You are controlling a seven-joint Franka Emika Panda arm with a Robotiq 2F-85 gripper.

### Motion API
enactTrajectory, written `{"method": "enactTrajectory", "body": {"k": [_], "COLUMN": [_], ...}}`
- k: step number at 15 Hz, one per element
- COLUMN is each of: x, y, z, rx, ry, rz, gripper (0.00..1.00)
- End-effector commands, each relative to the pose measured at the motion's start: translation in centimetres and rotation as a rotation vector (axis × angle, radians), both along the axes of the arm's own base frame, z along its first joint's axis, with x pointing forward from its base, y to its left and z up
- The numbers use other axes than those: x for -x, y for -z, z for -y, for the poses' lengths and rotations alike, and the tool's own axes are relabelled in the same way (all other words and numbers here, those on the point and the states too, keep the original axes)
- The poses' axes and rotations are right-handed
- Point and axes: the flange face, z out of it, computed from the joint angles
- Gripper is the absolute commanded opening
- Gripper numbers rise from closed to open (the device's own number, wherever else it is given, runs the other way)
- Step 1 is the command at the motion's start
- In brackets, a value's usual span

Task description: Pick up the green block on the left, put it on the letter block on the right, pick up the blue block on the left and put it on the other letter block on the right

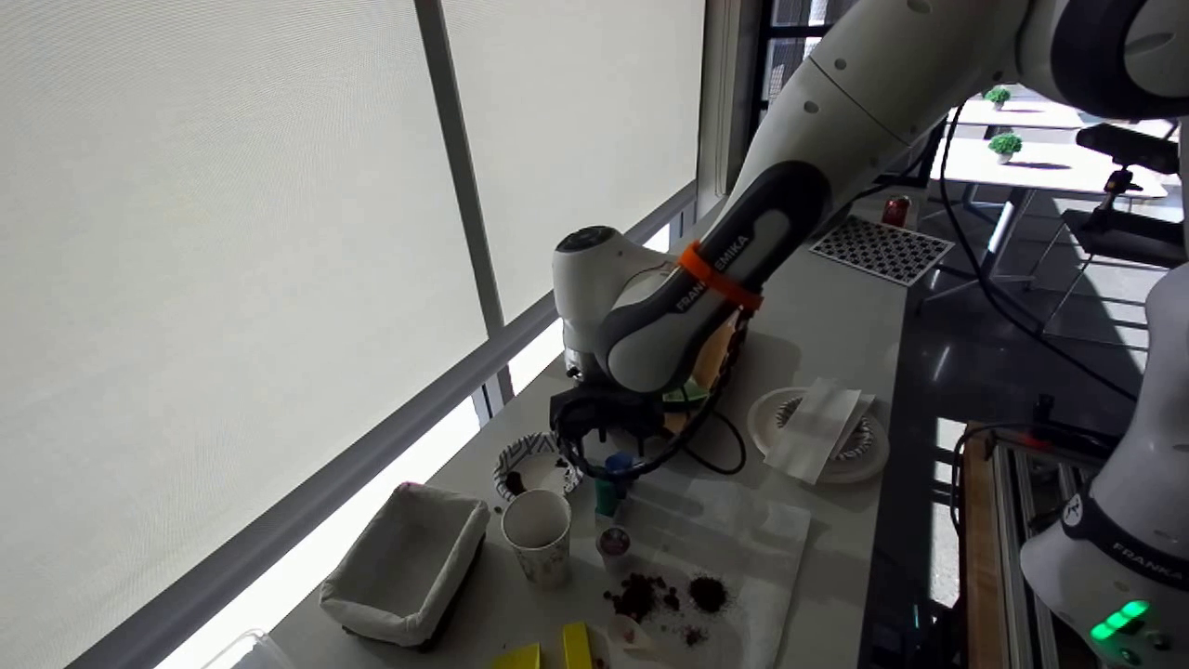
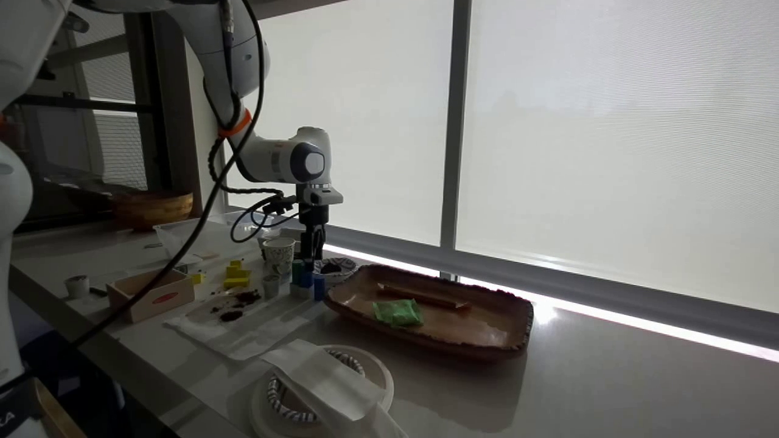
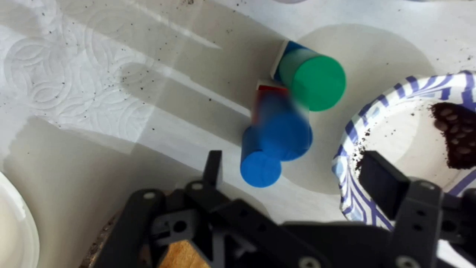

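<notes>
The green block [image 3: 319, 82], a cylinder, stands on a blue-edged letter block [image 3: 290, 48] in the wrist view. The blue block [image 3: 286, 134] stands beside it over a red-faced letter block [image 3: 266, 89]; this part is blurred. Another, narrower blue cylinder [image 3: 260, 168] stands upright close by on the table. The green block also shows in both exterior views [image 1: 607, 499] [image 2: 297, 271], as does the blue block [image 1: 620, 463] [image 2: 306, 280]. My gripper [image 3: 297, 173] is open and empty above the blocks, its fingers apart from them. It also shows in an exterior view [image 2: 312, 255].
A patterned bowl [image 3: 346, 160] with dark grounds lies beside the blocks, under one finger. A paper cup [image 1: 539, 539], a small cup [image 1: 614, 548] and a lined basket [image 1: 409, 557] stand near. An oval wooden tray [image 2: 487, 331] and a covered plate [image 2: 380, 371] are close.
</notes>
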Motion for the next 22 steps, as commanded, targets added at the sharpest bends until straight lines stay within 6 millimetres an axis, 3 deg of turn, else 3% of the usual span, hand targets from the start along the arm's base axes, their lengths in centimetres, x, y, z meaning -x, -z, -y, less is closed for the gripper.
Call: {"method": "enactTrajectory", "body": {"k": [1,4,11,16,22], "x": [0.9,1.8,7.1,9.6,10.4], "y": [-1.9,-3.6,-8.3,-11.3,-12.4], "z": [-0.1,-0.4,-1.0,-1.9,-3.4], "rx": [0.002,0.011,0.075,0.057,0.039], "ry": [-0.004,-0.093,-0.471,-0.754,-1.105], "rz": [0.042,0.031,-0.042,-0.014,0.003], "gripper": [1.00,1.00,1.00,1.00,1.00]}}
